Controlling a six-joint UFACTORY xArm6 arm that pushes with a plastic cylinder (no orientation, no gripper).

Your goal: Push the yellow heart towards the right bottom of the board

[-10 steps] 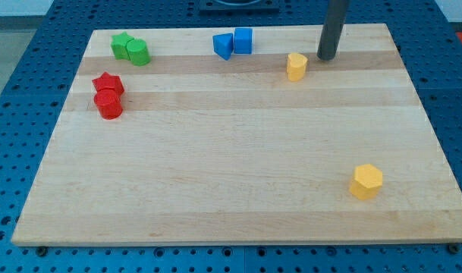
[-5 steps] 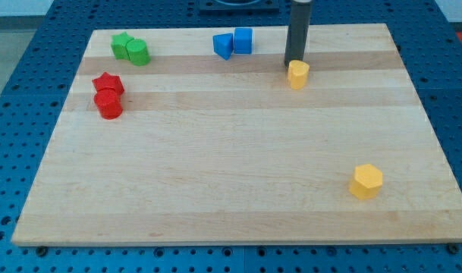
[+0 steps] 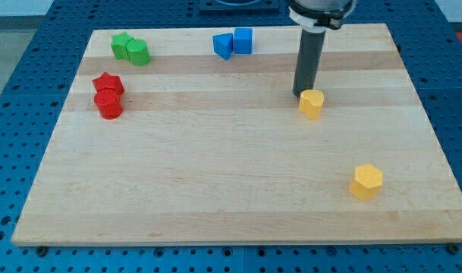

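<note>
Touching the heart's far-left edge, my tip, with no gripper to hold anything, could slip off-centre and spin it leftward.

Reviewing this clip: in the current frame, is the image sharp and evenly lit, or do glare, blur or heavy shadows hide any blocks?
Camera view: sharp across the board, even soft lighting, no glare spots; shadows are faint and short; my tip sits just up-left of the yellow heart, both crisp, no motion blur; the yellow hexagon is equally clear; the arm above the rod is cropped by the view's top edge.
</note>
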